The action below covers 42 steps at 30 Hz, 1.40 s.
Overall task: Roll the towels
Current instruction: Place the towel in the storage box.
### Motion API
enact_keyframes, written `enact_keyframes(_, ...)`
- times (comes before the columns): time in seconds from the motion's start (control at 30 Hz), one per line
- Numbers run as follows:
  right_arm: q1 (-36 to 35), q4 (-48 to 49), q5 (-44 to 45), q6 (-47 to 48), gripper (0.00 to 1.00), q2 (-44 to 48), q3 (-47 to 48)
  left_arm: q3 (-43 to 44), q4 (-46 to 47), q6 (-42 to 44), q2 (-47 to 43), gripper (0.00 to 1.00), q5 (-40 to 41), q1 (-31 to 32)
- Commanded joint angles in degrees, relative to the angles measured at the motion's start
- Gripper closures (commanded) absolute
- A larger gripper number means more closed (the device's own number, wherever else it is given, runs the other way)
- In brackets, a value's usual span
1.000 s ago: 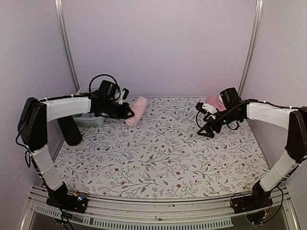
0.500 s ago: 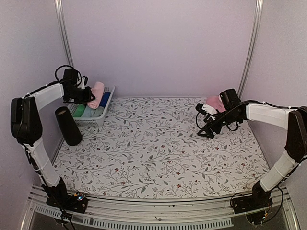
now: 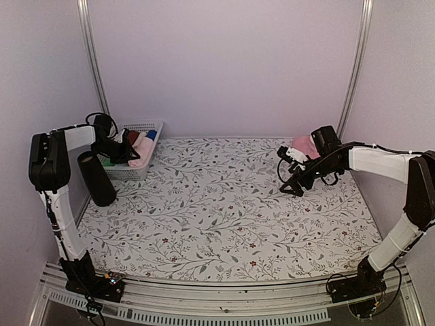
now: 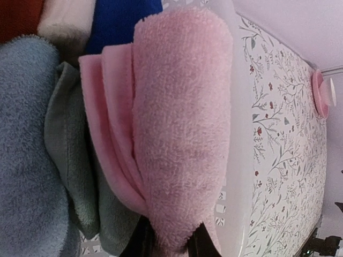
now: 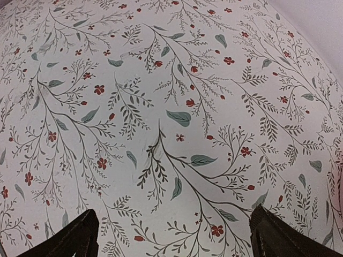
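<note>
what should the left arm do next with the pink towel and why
Probably open the left gripper and let go: it pinches the rolled pink towel, which already seems to rest inside the basket, against its wall.

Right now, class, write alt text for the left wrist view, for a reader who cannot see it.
A rolled pink towel fills the frame, its lower end pinched between the left fingers. Left of it lie a green towel and blue, white and red cloths in a white basket; floral table at right.
</note>
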<state>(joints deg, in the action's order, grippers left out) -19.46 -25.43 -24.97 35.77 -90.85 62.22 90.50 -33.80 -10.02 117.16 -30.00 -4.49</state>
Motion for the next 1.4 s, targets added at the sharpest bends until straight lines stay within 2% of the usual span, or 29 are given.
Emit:
enact_keyframes(0.0,-0.05,0.82,0.10,0.13,0.01,0.47,-0.92,-0.26,-0.41,1.02,1.41,1.00,-9.26,-0.81)
enact_keyframes(0.17,-0.05,0.82,0.01,0.30,0.01,0.72,-0.96,-2.31,1.27,-0.20,2.58,1.00,-14.34,-1.74)
enact_keyframes(0.37,-0.19,0.84,-0.34,0.48,0.01,1.29,-0.97,-3.58,0.94,-0.93,4.86,1.00,-12.57,-1.84)
enact_keyframes(0.4,-0.14,0.87,-0.34,0.52,0.01,1.33,-0.98,-3.77,0.89,-1.04,5.17,0.98,-11.71,-1.84)
enact_keyframes(0.47,-0.15,0.87,-0.42,0.61,0.01,1.36,-1.12,-4.19,0.73,-1.22,5.48,0.83,-9.75,-1.75)
enact_keyframes(0.6,-0.18,0.91,-0.52,0.71,0.01,1.28,-1.04,-4.62,0.24,-0.88,4.93,0.61,-7.11,-1.74)
enact_keyframes(0.67,-0.14,0.91,-0.55,0.77,0.01,1.14,-1.09,-4.59,0.04,-0.89,4.18,0.54,-5.48,-1.75)
enact_keyframes(0.83,-0.22,0.91,-0.60,0.79,0.01,1.11,-1.11,-3.73,-0.21,-1.59,2.01,0.50,-1.52,-1.66)
enact_keyframes(1.03,-0.27,0.87,-0.69,0.72,0.01,1.02,-1.05,-2.58,-0.23,-2.11,0.66,0.40,1.85,-1.50)
enact_keyframes(1.23,-0.22,0.91,-0.87,0.79,0.01,0.91,-1.05,-2.08,-0.57,-1.66,-0.19,0.37,5.24,-0.99)
enact_keyframes(1.37,-0.31,0.91,-0.87,0.71,0.01,0.93,-1.11,-1.58,-0.29,-1.31,-0.99,0.31,7.23,-0.25)
